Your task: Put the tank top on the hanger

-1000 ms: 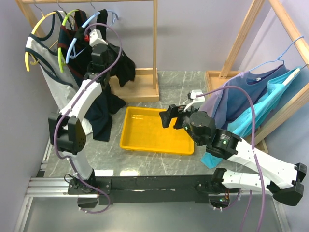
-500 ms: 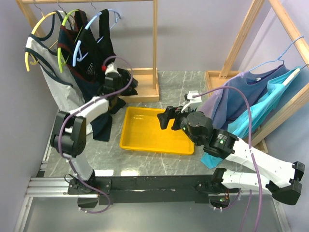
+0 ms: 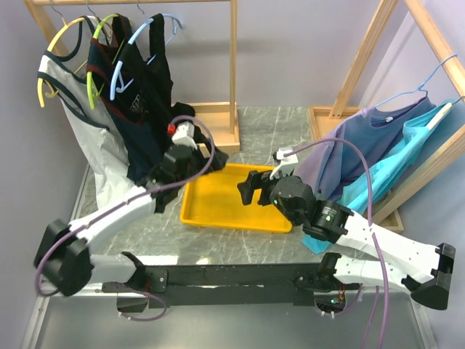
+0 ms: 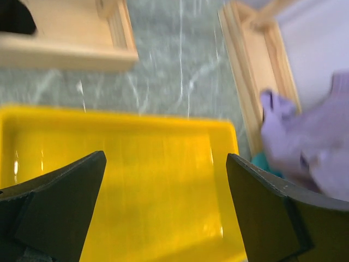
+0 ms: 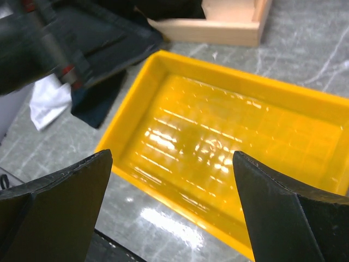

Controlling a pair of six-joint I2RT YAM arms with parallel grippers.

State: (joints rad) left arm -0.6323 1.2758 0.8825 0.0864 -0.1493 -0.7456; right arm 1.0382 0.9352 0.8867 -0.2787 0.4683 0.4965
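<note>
The black tank top [image 3: 155, 76] hangs on the light-blue hanger [image 3: 135, 34] at the left wooden rack, beside a navy top with red trim. My left gripper [image 3: 209, 163] is low over the far left corner of the yellow tray [image 3: 196, 211], close to the tank top. In the left wrist view it [image 4: 166, 210] stands open with only tray floor [image 4: 136, 164] between its fingers. The right gripper [image 3: 251, 189] hovers over the tray's right half. It [image 5: 172, 210] is open and empty above the tray's floor.
A navy top [image 3: 120, 94] and a white-grey top [image 3: 73, 109] hang on yellow-green hangers on the left rack, whose wooden base [image 3: 214, 131] lies behind the tray. A second rack at right carries a purple shirt [image 3: 363, 138] and a teal one [image 3: 407, 156].
The left gripper was shut high up at the tank top on the rack; it has opened and swung down and right to the tray. The right gripper sank slightly.
</note>
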